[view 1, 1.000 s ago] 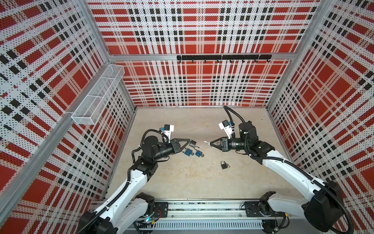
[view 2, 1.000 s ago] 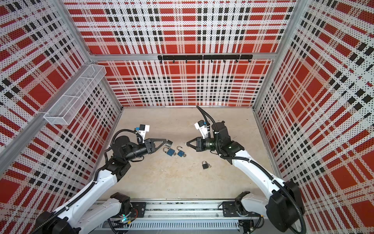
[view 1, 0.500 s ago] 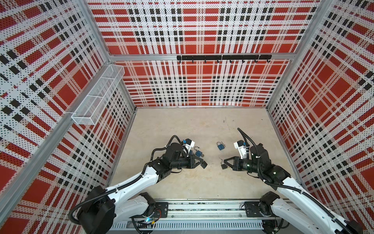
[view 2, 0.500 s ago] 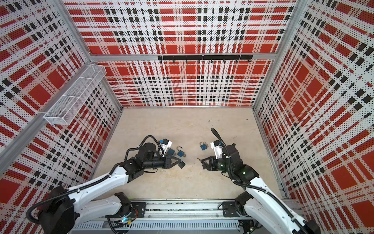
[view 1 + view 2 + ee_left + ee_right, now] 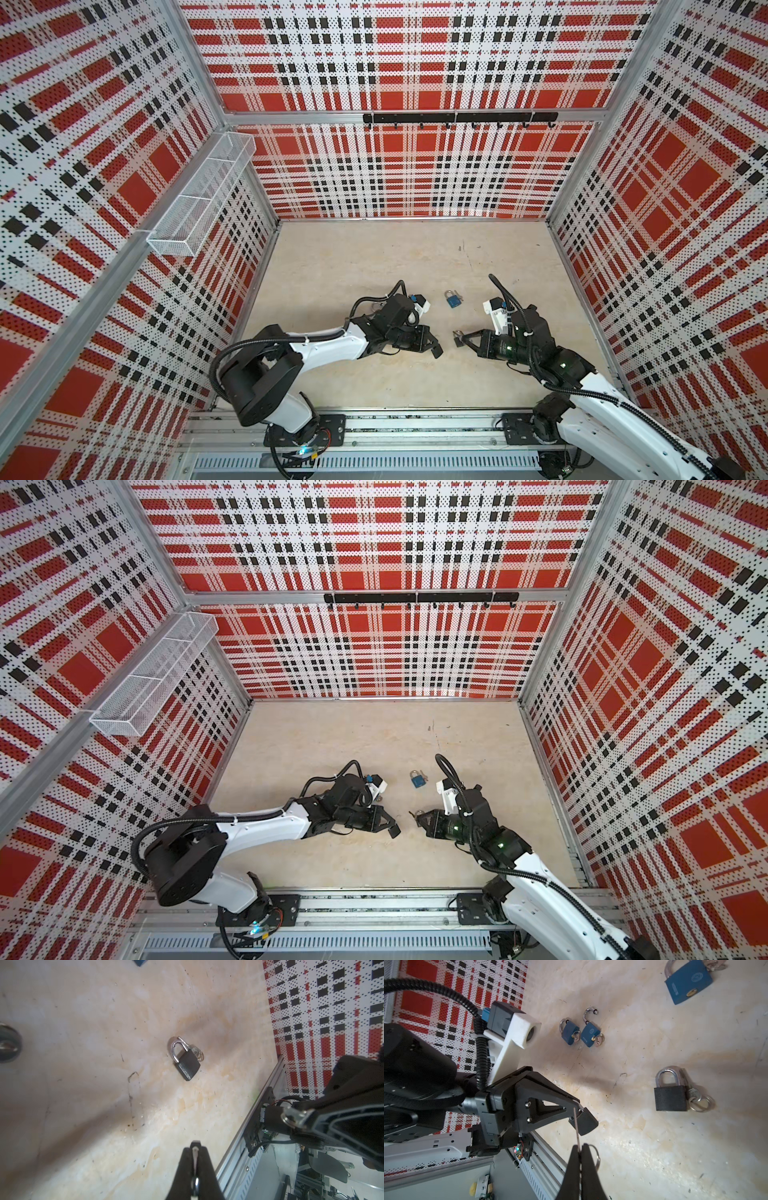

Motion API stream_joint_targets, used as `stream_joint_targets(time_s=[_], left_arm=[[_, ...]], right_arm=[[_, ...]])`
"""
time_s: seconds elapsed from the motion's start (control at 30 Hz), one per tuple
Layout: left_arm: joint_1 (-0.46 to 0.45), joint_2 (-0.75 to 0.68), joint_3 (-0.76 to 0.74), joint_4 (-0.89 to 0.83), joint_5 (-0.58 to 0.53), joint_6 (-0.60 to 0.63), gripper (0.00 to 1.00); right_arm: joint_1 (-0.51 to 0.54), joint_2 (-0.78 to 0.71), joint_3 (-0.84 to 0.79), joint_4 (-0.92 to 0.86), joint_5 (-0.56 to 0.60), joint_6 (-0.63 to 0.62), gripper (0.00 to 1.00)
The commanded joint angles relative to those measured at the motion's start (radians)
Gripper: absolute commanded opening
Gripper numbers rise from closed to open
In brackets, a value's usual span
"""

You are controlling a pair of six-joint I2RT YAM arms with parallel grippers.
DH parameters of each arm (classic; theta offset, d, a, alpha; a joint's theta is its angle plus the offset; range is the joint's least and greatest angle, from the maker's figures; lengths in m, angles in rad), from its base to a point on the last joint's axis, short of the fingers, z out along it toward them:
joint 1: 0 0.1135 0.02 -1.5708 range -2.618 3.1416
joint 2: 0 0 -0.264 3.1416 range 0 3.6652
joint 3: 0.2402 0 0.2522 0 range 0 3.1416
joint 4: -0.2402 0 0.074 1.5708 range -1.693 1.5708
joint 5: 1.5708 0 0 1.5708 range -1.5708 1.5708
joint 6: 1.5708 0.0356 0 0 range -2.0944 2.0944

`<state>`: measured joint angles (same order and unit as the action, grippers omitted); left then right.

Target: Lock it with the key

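Key (image 5: 577, 1128) pinched in clenched right gripper (image 5: 580, 1148), blade pointing at black padlock (image 5: 585, 1124) gripped by left gripper (image 5: 576, 1112), both held over the table (image 5: 654, 1157), front centre. Can't tell if it's inserted. Spare padlock (image 5: 670, 1098) lies nearby.

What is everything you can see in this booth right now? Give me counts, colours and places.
held padlock: one, black, clamped in the left gripper.
loose padlock: one, black, lying on the table, key ring beside it.
small padlocks: two, blue, side by side on the table, keys in them; one shackle swung open.
larger padlock: one, blue, on the table between the arms.
key: one, silver, in the right gripper.
wire basket: one, white, left wall.
hook rail: one, black, back wall.
table: one, beige.
left gripper: one, black, shut on the held padlock.
right gripper: one, black, shut on the key.
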<state>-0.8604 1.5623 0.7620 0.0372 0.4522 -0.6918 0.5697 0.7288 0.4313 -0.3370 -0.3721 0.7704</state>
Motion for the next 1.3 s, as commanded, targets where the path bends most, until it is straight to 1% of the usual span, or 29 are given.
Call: stream_joint_targets(time_s=[0.0, 0.17, 0.37, 0.6, 0.63, 0.7, 0.77, 0.97, 1.07, 1.27], left_arm=[[-0.01, 0.06, 0.038, 0.039, -0.03, 0.018, 0.0], [-0.013, 0.121, 0.049, 0.059, -0.041, 0.008, 0.0], [-0.034, 0.174, 0.055, 0.061, -0.07, -0.002, 0.0], [-0.046, 0.145, 0.029, 0.061, -0.161, -0.008, 0.0], [-0.047, 0.137, 0.02, 0.061, -0.175, -0.009, 0.02], [-0.046, 0.119, 0.005, 0.061, -0.202, -0.015, 0.2], [-0.046, 0.102, -0.005, 0.061, -0.224, -0.02, 0.28], [-0.044, 0.063, -0.031, 0.061, -0.265, -0.029, 0.32], [-0.038, 0.035, -0.044, 0.059, -0.29, -0.034, 0.32], [-0.004, -0.055, -0.074, 0.038, -0.326, -0.034, 0.33]], right_arm=[[0.016, 0.031, -0.015, 0.052, 0.056, -0.001, 0.0], [0.032, 0.062, -0.015, 0.054, 0.11, -0.01, 0.0], [0.044, 0.111, -0.032, 0.1, 0.123, 0.007, 0.0], [0.089, 0.174, -0.02, 0.118, 0.176, 0.015, 0.0], [0.093, 0.184, -0.023, 0.13, 0.177, 0.021, 0.0], [0.103, 0.204, -0.027, 0.154, 0.179, 0.031, 0.0], [0.117, 0.225, -0.025, 0.174, 0.185, 0.038, 0.0], [0.156, 0.304, -0.01, 0.213, 0.219, 0.047, 0.0], [0.167, 0.346, 0.002, 0.22, 0.234, 0.046, 0.0], [0.176, 0.429, 0.015, 0.272, 0.225, 0.042, 0.0]])
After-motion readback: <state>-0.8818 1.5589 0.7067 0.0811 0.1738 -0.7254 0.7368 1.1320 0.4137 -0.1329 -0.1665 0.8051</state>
